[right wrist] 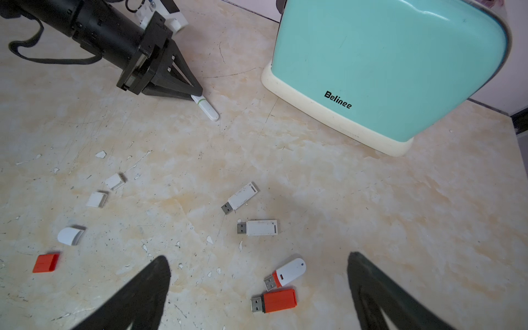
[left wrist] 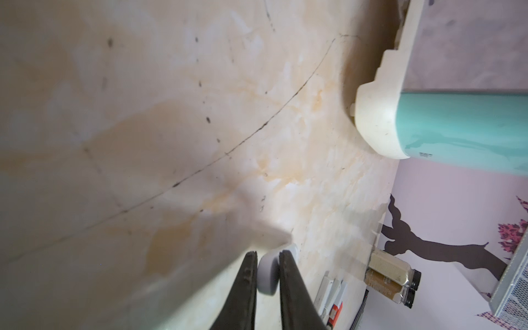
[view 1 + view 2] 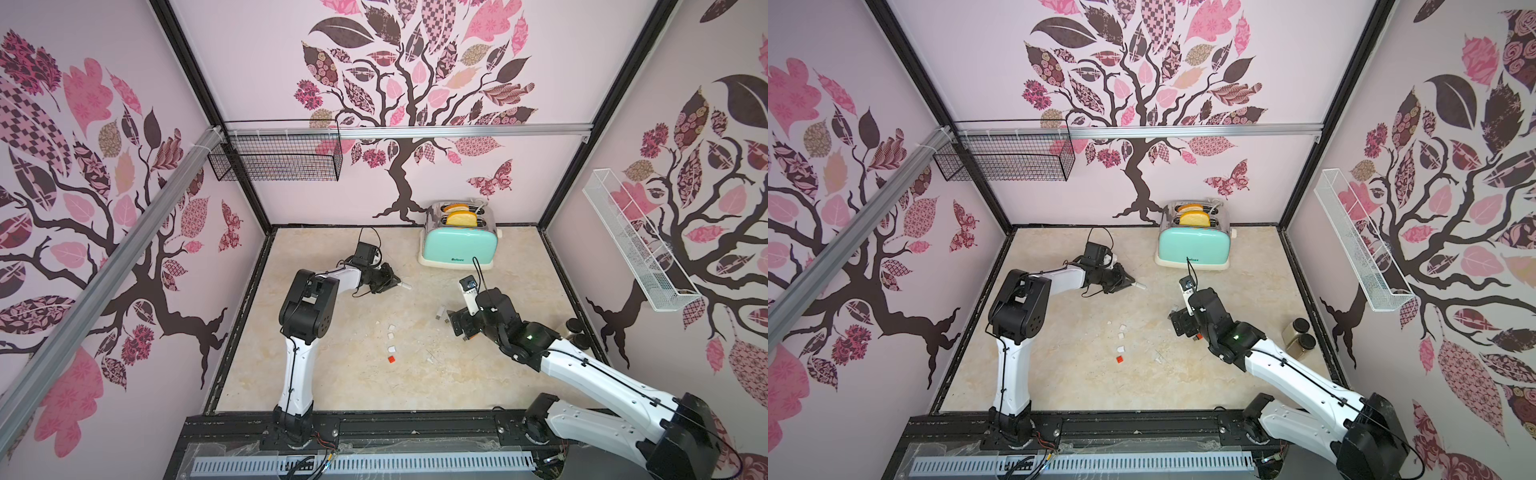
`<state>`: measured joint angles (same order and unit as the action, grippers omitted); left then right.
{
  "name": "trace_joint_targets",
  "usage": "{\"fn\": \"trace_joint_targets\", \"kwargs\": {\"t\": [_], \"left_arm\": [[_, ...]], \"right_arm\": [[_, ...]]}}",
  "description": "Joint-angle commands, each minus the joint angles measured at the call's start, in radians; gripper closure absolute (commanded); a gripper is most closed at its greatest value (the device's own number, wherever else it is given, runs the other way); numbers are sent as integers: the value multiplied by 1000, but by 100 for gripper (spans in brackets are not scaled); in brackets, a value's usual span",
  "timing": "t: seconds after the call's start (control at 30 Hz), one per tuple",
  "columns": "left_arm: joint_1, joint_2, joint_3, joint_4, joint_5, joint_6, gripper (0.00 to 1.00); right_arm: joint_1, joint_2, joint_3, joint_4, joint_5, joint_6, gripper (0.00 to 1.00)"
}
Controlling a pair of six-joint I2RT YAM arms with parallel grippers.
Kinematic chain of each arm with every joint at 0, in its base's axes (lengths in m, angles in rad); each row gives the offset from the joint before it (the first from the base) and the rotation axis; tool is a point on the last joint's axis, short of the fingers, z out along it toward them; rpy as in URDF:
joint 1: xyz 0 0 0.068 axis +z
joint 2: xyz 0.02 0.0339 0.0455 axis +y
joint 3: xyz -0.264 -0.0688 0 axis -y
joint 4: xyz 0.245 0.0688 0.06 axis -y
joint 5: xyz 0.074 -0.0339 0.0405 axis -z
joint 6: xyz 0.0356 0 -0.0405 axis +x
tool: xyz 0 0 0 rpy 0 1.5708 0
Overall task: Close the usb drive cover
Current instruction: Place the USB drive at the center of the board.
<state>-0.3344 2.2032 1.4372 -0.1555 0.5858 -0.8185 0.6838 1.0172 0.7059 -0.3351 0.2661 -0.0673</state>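
A white usb drive (image 1: 205, 108) with its cover on lies on the table, its far end resting on the surface. My left gripper (image 2: 268, 253) is low over the table left of the toaster, and its fingers press both sides of that drive (image 2: 268, 274). Both top views show this gripper (image 3: 395, 284) (image 3: 1129, 284). My right gripper (image 1: 258, 255) hangs open above several uncovered drives: two white (image 1: 241, 197) (image 1: 260, 227), one white with an orange collar (image 1: 287, 271) and one orange (image 1: 275, 301). Loose covers lie apart: two white (image 1: 114, 181) (image 1: 97, 199), a rounded white one (image 1: 70, 235) and an orange one (image 1: 45, 263).
A mint toaster (image 3: 457, 245) holding toast stands at the back, close to both grippers. Two spice jars (image 3: 1298, 338) lie near the right wall behind the right arm. A black wire basket (image 3: 276, 160) and a white rack (image 3: 636, 245) hang on the walls.
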Motion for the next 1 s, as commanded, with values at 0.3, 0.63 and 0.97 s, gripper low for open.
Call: {"fn": "trace_joint_targets", "kwargs": {"t": [0.3,0.63,0.97], "left_arm": [[-2,31,27,-54,-13,23,66],[5,-90,-37,-104,-57,89,45],[25,-294,-148,-168,-138,236,2]], "right_arm": [[0,-4,-5,8,-25,12,2],[2,20,7,3,-72,24,2],[0,123,52,-16,-98,58,5]]}}
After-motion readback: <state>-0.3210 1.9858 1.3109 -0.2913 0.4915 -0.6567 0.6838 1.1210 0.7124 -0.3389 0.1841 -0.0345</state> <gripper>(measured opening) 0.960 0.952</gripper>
